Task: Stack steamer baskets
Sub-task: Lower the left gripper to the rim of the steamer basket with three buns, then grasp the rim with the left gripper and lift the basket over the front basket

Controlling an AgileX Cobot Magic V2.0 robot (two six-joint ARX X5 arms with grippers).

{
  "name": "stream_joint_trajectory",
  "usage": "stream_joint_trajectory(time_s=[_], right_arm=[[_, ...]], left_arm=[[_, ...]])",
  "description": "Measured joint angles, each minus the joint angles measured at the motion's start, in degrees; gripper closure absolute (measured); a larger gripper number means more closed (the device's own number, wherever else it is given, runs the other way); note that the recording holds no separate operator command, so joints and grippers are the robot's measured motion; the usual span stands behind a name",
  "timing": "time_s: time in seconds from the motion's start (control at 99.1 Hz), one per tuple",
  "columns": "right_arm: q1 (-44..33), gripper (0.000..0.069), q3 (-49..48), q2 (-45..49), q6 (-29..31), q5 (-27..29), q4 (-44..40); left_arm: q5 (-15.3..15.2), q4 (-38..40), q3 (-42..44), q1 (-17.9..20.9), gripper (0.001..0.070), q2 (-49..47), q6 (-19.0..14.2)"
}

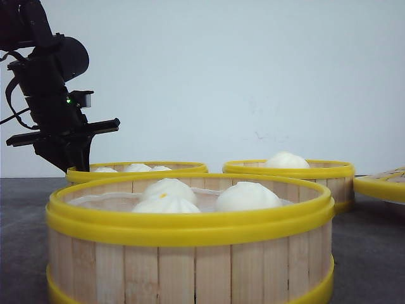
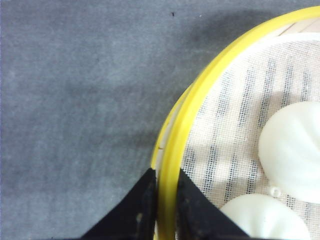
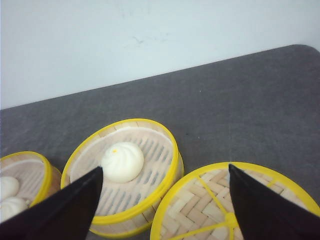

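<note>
The left claw (image 2: 164, 200) was clamped on the rim of a steamer basket (image 2: 176, 135); the right claw (image 3: 165, 200) was held spread above the lid (image 3: 200, 200).

The front view sits low, almost at desk (image 1: 19, 240) level, looking forward, with the nearest steamer basket (image 1: 190, 247) filling the foreground. The left wrist view looks straight down, very close onto the rim of the rear left basket (image 2: 172, 145), also seen in the front view (image 1: 136, 170). The right wrist view looks obliquely from higher up; it shares the one-bun basket (image 3: 125, 170) and lid (image 3: 210, 210) with the front view.
</note>
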Motion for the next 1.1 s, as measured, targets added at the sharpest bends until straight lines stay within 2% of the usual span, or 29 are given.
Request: stream_joint_trajectory(time_s=[0.222,0.454,0.686,0.807,0.948,1.099], right_arm=[[0.0,0.0197,0.0,0.0,0.0,0.0,-0.2],[0.0,0.0197,0.0,0.0,0.0,0.0,-0.7],[0.0,0.0197,0.0,0.0,0.0,0.0,-1.1],[0.0,0.0197,0.0,0.0,0.0,0.2,-1.1],[0.0,0.0197,0.0,0.0,0.0,0.2,-1.1],[0.0,0.0197,0.0,0.0,0.0,0.2,-1.2]], left_arm=[[1.5,-0.4,0.5,0.2,0.0682,0.0,-0.2],[8.4,-2.1,2.7,2.3,0.0682,-2.8,-1.7],[14.3,-7.6,6.1,5.9,0.0682,-14.5,-1.5],[16.6,-15.5,6.3,5.4,0.0682,-21.3,1.6],[16.7,-23.4,6.3,2.4,0.0682,-27.1,6.0],[16.8,-28.0,6.3,-1.3,0.0682,-31.7,7.8]])
